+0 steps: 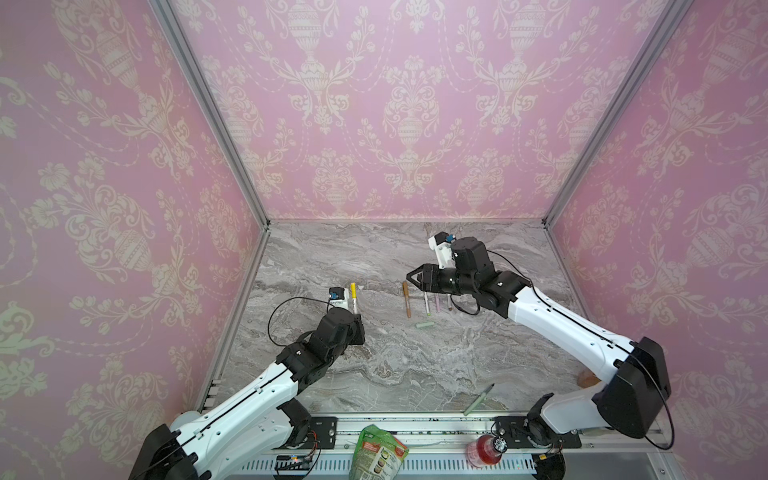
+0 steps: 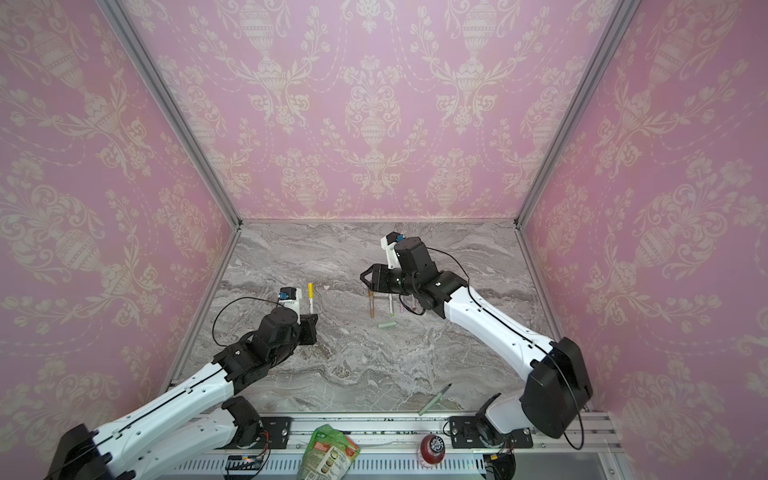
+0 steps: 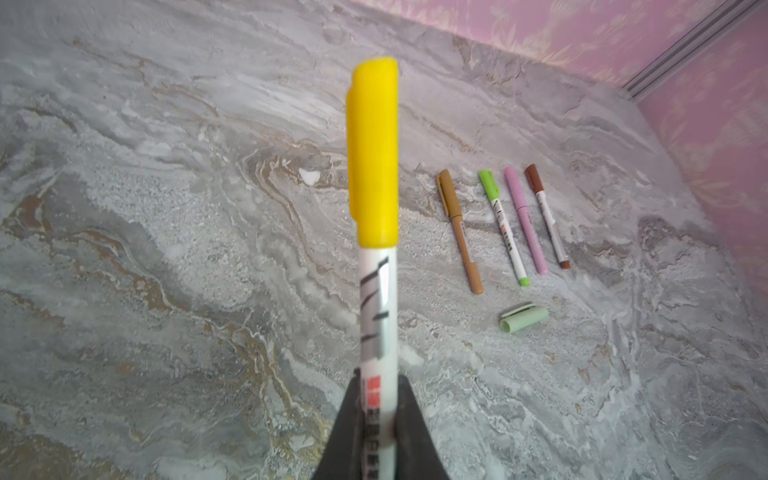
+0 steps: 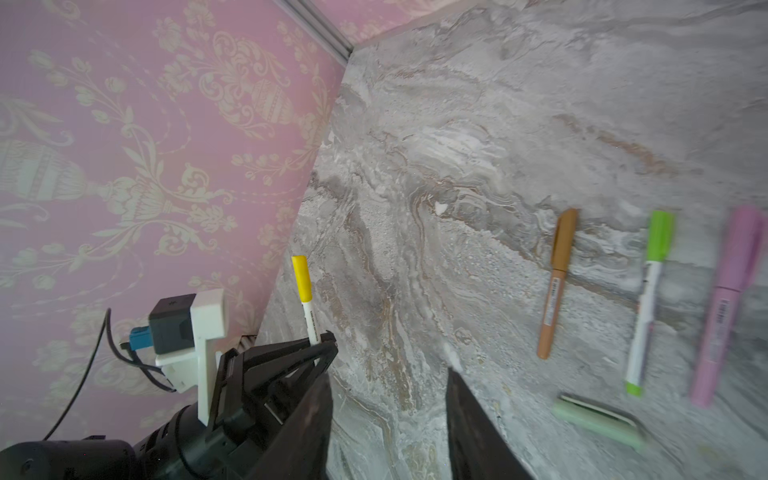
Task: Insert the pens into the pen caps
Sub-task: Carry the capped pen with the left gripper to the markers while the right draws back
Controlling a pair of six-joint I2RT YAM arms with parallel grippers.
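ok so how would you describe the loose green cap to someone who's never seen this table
On the marble table, find the row of four capped pens lying side by side, right of the middle. Just on the near side of that row lies the pale green cap. It alone is short, stubby, penless and turned crosswise to the pens.

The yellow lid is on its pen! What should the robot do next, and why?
Probably the left gripper should lay the yellow-capped pen down beside the four capped pens: it is finished, and a pale green cap lies loose.
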